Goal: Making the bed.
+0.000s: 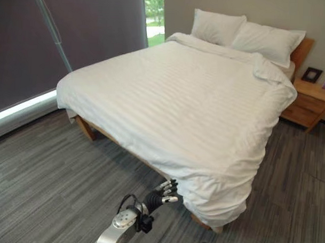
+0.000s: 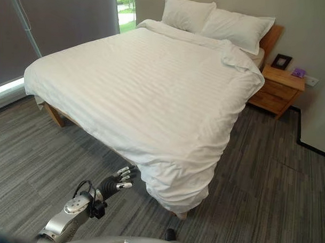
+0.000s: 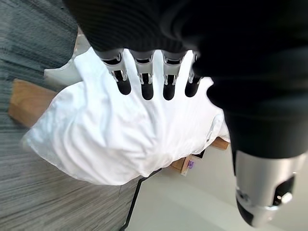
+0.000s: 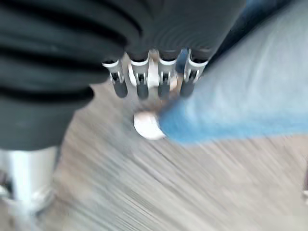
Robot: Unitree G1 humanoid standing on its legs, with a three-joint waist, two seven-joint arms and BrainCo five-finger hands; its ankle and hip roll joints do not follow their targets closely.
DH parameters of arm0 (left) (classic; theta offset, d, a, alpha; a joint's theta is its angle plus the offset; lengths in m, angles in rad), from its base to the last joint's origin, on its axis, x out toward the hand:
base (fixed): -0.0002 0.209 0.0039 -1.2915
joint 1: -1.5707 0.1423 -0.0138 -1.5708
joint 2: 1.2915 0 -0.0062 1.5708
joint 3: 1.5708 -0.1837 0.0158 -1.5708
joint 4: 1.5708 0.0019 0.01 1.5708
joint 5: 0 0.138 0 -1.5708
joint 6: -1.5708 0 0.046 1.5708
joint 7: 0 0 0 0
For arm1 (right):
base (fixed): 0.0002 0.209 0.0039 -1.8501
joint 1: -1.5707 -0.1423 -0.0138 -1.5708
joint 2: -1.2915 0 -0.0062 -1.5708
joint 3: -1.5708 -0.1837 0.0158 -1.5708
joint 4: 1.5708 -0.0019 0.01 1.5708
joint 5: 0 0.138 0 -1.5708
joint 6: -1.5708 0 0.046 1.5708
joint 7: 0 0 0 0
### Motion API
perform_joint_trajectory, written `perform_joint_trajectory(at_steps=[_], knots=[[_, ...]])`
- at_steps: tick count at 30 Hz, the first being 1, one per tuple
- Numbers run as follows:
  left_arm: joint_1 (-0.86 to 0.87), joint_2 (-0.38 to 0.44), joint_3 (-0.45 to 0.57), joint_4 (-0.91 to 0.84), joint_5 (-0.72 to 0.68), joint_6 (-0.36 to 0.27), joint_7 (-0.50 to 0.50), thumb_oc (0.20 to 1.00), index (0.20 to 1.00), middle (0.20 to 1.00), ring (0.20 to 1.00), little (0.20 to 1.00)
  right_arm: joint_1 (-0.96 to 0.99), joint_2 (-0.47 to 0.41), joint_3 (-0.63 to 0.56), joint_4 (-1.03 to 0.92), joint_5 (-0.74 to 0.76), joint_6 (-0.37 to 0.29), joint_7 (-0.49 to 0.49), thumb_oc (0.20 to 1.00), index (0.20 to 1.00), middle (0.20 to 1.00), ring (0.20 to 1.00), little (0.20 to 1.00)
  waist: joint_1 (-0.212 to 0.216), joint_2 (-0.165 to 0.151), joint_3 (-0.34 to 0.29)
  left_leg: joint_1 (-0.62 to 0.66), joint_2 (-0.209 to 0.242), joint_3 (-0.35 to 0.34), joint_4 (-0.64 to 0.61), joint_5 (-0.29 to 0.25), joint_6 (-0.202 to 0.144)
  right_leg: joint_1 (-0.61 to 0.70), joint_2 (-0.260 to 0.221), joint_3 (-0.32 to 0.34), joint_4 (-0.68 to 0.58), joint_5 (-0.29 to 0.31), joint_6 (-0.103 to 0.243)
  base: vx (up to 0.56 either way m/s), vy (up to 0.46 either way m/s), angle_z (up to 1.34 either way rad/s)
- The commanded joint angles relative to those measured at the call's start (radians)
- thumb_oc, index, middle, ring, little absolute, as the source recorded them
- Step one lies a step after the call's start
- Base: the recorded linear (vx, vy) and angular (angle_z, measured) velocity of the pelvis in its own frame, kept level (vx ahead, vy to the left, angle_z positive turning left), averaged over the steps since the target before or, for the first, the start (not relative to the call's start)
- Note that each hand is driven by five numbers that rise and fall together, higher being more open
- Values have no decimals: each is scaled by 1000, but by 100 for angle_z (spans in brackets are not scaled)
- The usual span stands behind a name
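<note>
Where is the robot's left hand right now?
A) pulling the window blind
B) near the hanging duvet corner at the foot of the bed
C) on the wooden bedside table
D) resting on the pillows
B: the left hand reaches out with straight fingers beside the duvet corner that droops off the foot of the bed, holding nothing.

The bed (image 1: 87, 128) stands on the grey carpet floor (image 1: 38, 170). A white duvet (image 1: 174, 100) covers it fully and hangs over the corner just beside the left hand (image 1: 167, 191). Two pillows (image 1: 245, 32) lean at the head, far from the hand. A wooden nightstand (image 1: 310, 102) stands beside that end.
</note>
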Motion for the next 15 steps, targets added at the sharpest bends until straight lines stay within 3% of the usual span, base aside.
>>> perform_joint_trajectory(at_steps=[1,3,4,5,6,7,8,10,15], knots=[[-56,-55,89,-80,-28,-91,92,1000,1000,1000,1000,1000,-67,-11,-62,-593,401,-161,-251,200,200,200,200,200,-12,37,98,-27,3,-8,11,9,15,-1,9,22,76,54,35,-66,42,-53],[-44,-58,76,-82,-19,-98,102,1000,1000,1000,1000,1000,-72,111,-85,-807,586,-265,-284,200,200,200,200,200,-22,39,110,-29,5,5,11,6,15,-11,11,30,74,60,38,-62,13,-13],[-24,-51,62,-93,-17,-95,97,1000,1000,1000,1000,1000,-66,186,-91,-987,723,-296,-254,200,200,200,200,200,-26,38,121,-27,5,10,11,3,15,-11,13,35,71,64,40,7,-25,-44],[-22,-49,46,-98,-16,-94,87,1000,1000,1000,1000,1000,-72,198,-109,-896,775,-315,-243,200,200,200,200,200,-21,39,121,-27,7,8,11,-5,16,-7,12,30,64,60,42,4,-29,-55],[-22,-42,29,-98,-29,-90,81,1000,1000,1000,1000,1000,-111,228,-80,-967,854,-351,-226,200,200,200,200,200,-14,43,126,-35,6,8,11,-2,15,-11,10,26,53,66,42,-18,-21,-20],[-23,-40,30,-99,-29,-90,81,1000,1000,1000,1000,1000,-109,231,-79,-971,854,-351,-227,200,200,200,200,200,-15,38,127,-39,4,8,11,7,14,-15,8,27,54,73,42,-94,-22,-2],[-11,-25,17,-126,-22,-88,87,1000,1000,1000,1000,1000,-105,269,12,-1213,850,-373,-224,200,200,200,200,200,-9,40,145,-50,6,9,11,13,11,-22,7,23,39,84,42,-50,-10,9],[-9,-22,11,-129,-17,-88,86,1000,1000,1000,1000,1000,-99,272,66,-1310,873,-344,-173,200,200,200,200,200,-4,40,152,-63,8,10,11,12,10,-29,7,22,29,86,43,-42,-17,16],[-27,3,-34,-138,-18,-98,70,1000,1000,1000,1000,1000,-191,208,232,-1316,913,-311,-106,200,200,200,200,200,34,42,176,-129,6,2,11,37,1,-77,4,2,16,102,43,-93,-28,9]])
